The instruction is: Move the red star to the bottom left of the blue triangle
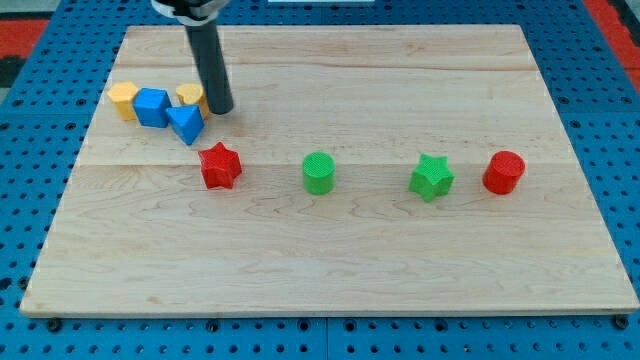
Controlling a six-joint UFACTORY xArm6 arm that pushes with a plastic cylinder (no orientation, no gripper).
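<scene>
The red plastic star block [220,165] is seen just below-right of the blue plastic triangle block [186,124], no long axis discernible, while my tip [221,109], jawless, is placed beside a partly hidden yellow block [189,95].

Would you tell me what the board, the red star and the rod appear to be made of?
The board looks like pale, matte wood: grain lines and plank seams show. The red star is probably plastic, perhaps printed, given its uniform colour and faintly ridged top. My tip ends a smooth dark rod with a slight sheen; material uncertain.
</scene>
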